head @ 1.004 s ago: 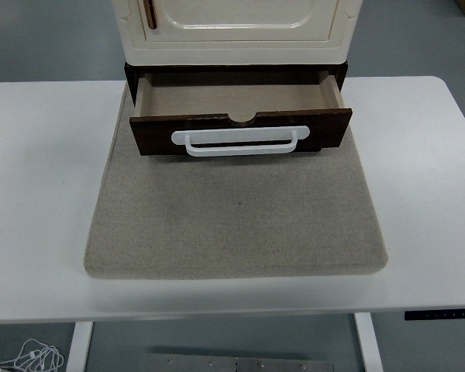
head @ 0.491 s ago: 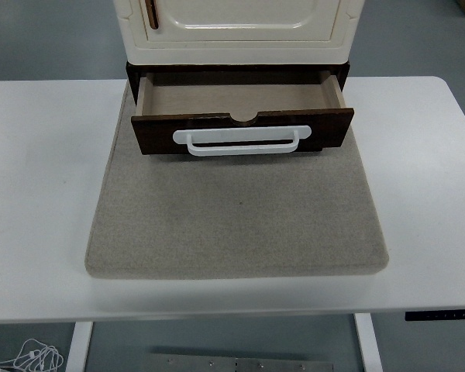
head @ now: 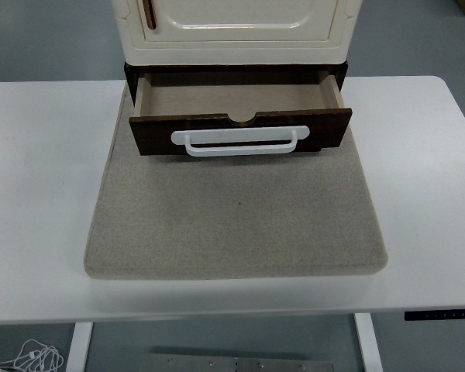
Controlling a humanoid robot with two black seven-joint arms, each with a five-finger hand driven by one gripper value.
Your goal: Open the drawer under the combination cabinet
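Beneath the cream cabinet (head: 236, 31), the dark brown drawer (head: 240, 128) is found drawn forward, its bare, light-coloured floor exposed and nothing seen inside. Its front panel is set clear of the cabinet's base, and a white bar handle (head: 235, 142) is mounted across the middle of that panel, below a small notch cut in the upper edge. The handle is judged to be placed there to give fingers a hold from the front.

The cabinet is stood at the far side of a grey felt mat (head: 236, 213), and the drawer front overhangs the mat's far portion. The mat is presumably laid to keep the cabinet from sliding when the drawer is pulled, though this cannot be confirmed. The mat in turn is spread on the white table (head: 39, 178), which extends well past the cabinet to either side. A brown strip, possibly a door handle (head: 149, 12), is noted on the cabinet's upper door, which appears closed.

Neither robot hand is in view; no arm enters from either side of the cabinet. The state of the fingers therefore cannot be told, and the drawer's position relative to either hand cannot be established beyond the fact that nothing is touching it. On the evidence of the exposed interior, the drawer is judged open, though the left hand is still on the move.
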